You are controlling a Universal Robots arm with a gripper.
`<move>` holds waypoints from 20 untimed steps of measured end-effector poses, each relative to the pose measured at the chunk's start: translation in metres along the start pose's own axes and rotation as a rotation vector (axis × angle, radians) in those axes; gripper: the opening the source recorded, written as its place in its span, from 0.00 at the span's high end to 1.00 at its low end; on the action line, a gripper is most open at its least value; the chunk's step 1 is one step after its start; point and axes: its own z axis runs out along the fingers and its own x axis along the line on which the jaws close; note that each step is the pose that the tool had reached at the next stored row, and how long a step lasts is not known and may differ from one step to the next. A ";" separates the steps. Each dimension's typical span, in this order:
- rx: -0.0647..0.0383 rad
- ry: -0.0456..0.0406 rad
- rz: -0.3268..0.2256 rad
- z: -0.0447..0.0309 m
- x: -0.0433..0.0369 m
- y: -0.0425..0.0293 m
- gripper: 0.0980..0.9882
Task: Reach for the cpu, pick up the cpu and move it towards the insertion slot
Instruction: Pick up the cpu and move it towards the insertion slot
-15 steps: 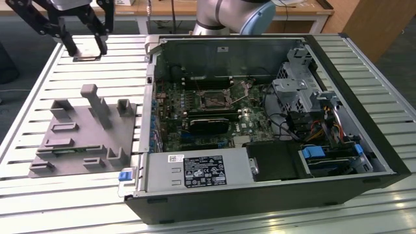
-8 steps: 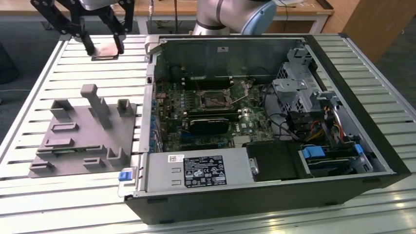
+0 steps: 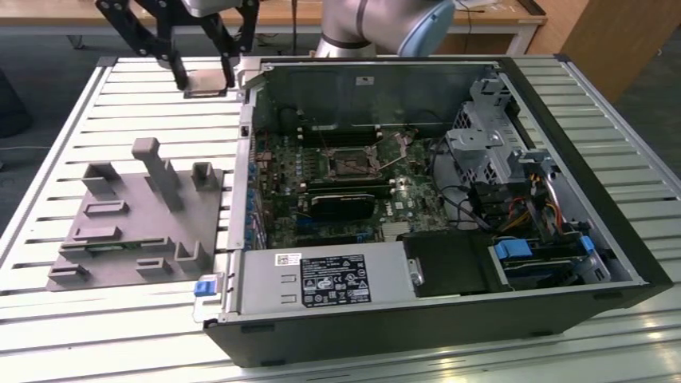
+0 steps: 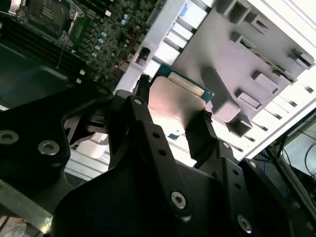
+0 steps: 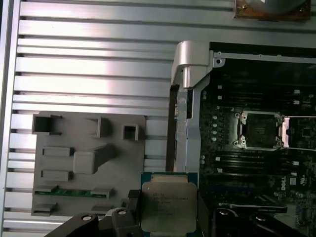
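Observation:
My gripper [image 3: 204,78] hangs above the slatted table, beyond the open computer case's far corner at the exterior view's left. It is shut on the cpu [image 3: 209,90], a flat square chip. In both wrist views the cpu [image 4: 175,101] [image 5: 165,202] shows a silvery metal top, pinched on two opposite edges by the black fingers [image 4: 200,133]. The insertion slot [image 3: 349,163] [image 5: 259,131] is a square socket with a metal frame in the middle of the motherboard, its frame open. The cpu is held above the table beside the case wall, clear of the slot.
A grey plastic tray [image 3: 117,231] [image 5: 74,123] with upright pegs lies on the table [image 3: 139,104], at the exterior view's left of the case. The case [image 3: 447,319] holds a power supply, drive cage, cables and a black card. Its metal side wall [image 5: 185,64] stands between gripper and board.

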 end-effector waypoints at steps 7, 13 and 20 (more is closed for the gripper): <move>0.000 -0.0001 0.000 0.0017 -0.0230 0.0064 0.50; -0.001 0.0000 0.000 0.0042 -0.0391 0.0103 0.50; -0.001 0.0000 0.000 0.0078 -0.0575 0.0137 0.50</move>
